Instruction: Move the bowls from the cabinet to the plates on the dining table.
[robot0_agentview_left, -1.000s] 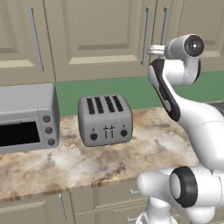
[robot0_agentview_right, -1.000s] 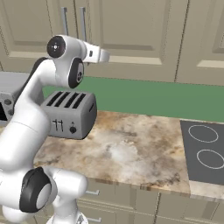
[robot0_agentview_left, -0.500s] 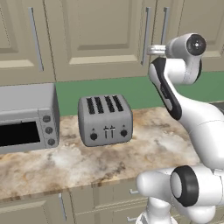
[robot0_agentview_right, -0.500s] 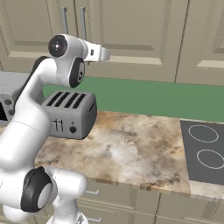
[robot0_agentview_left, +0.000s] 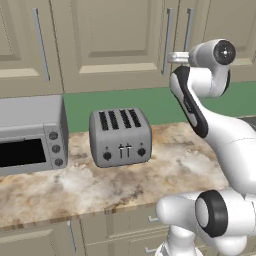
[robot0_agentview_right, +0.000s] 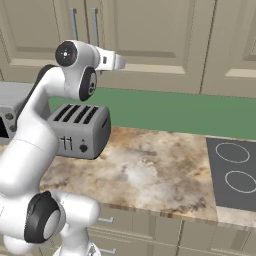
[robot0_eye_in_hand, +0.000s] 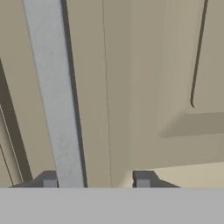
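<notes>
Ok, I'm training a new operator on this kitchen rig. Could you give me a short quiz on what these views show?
1. True or false: the cabinet doors are open.
2. In the hand view, what runs up between the fingers? A) a silver bar handle B) a bowl C) a tap
3. In the left base view, which appliance stands to the left of the toaster?

Key: 1. False, the doors are shut. 2. A, with the fingers apart and the handle nearer the left one. 3. The toaster oven.
</notes>
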